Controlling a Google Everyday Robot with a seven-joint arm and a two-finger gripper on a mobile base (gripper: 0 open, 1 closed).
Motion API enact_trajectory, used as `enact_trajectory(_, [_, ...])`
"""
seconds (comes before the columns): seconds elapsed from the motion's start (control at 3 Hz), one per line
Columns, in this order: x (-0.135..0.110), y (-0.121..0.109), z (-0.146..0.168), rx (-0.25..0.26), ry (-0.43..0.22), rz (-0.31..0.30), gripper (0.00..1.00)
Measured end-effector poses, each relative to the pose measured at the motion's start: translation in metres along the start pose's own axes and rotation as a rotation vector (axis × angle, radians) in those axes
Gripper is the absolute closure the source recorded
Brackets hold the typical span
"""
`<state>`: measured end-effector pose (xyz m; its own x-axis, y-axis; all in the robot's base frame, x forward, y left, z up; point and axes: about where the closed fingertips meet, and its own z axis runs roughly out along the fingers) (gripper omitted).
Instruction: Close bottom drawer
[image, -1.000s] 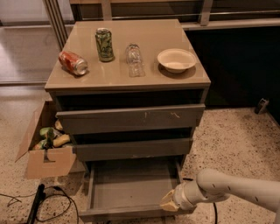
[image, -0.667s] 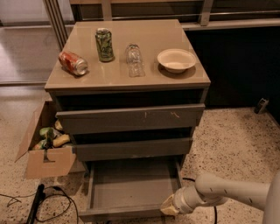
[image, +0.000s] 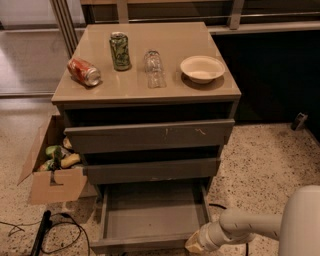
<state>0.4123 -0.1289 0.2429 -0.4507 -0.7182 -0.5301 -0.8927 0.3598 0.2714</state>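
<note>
Camera view from above showed us the bottom drawer (image: 150, 220) pulled well out of the cabinet, low down near the floor, its shallow grey tray bare and its flat front edge nearest to us. We saw the gripper (image: 196, 243) at the right end of that front edge, at or touching the drawer's corner; whether it was spread or closed we could not make out. Its pale arm (image: 250, 227) ran off to the right along the bottom of the picture. Above the open drawer sat the mid-sized drawer front (image: 150, 170), and above that the widest drawer front (image: 150, 136), marked with pale scratches; both stood out a little from the cabinet body. On the cabinet top (image: 165, 45) we noted a red can (image: 84, 71) lying on its side, a green can (image: 120, 51) standing upright, a clear glass (image: 154, 68) standing upright, and a pale bowl (image: 202, 68) to the right. Left of the cabinet, on the speckled floor (image: 270, 165), an open cardboard box (image: 55, 185) held several small items, with a dark cable (image: 65, 235) lying nearby.
</note>
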Motion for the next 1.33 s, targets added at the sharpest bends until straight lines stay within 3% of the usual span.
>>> enact_trajectory(0.67, [0.025, -0.031, 0.047, 0.003, 0.021, 0.034, 1.00])
enact_trajectory(1.0, [0.026, -0.036, 0.053, 0.005, 0.021, 0.037, 0.88])
enact_trajectory(1.33, [0.026, -0.036, 0.053, 0.005, 0.021, 0.037, 0.64])
